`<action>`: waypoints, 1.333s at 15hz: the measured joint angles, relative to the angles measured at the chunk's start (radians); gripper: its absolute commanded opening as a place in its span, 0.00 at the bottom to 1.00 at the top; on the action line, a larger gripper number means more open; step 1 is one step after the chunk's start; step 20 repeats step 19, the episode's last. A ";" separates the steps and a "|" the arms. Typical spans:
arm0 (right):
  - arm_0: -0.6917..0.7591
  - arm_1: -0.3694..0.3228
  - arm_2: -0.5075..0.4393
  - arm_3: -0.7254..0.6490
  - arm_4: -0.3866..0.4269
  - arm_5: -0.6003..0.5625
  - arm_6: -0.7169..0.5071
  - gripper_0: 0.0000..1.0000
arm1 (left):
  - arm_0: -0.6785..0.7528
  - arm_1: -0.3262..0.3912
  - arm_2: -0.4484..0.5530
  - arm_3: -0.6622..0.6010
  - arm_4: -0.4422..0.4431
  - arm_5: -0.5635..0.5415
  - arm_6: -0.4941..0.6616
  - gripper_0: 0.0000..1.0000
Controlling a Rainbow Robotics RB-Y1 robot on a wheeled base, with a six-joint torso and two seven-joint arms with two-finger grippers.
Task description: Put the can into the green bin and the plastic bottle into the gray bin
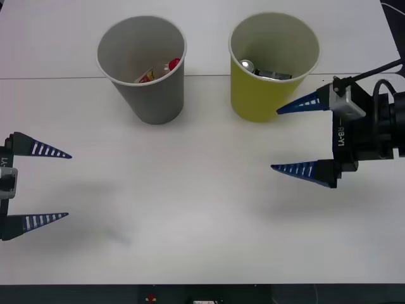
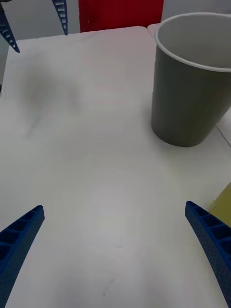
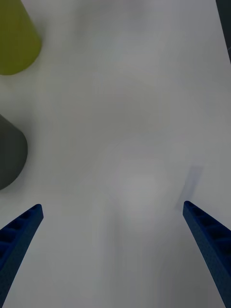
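Note:
The gray bin [image 1: 144,69] stands upright at the back left of the white table, and the plastic bottle [image 1: 158,71] lies inside it, its red cap showing. To its right stands the green bin [image 1: 271,66] with the can [image 1: 262,70] inside, silver end up. My right gripper [image 1: 297,136] hovers open just right of and in front of the green bin, holding nothing. At the table's left edge my left gripper [image 1: 63,185] is open and empty. In the right wrist view the gray bin [image 2: 190,86] and the left gripper's fingertips [image 2: 61,14] appear. The left wrist view catches both bins' bases, the green bin [image 3: 14,41] and the gray bin [image 3: 9,154].
The white table [image 1: 190,202] is bare in front of the bins, with a seam line running behind them. A red panel [image 2: 120,14] stands beyond the table's far edge in the right wrist view.

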 measured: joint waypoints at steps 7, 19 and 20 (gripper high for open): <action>0.178 0.009 -0.153 0.019 -0.006 -0.127 0.208 1.00 | 0.000 0.000 0.000 0.000 0.000 0.000 0.000 1.00; 0.262 -0.008 -0.204 0.087 0.000 -0.142 0.370 1.00 | 0.000 0.000 0.000 0.000 0.000 0.000 0.000 1.00; 0.262 -0.008 -0.204 0.087 0.000 -0.142 0.370 1.00 | 0.000 0.000 0.000 0.000 0.000 0.000 0.000 1.00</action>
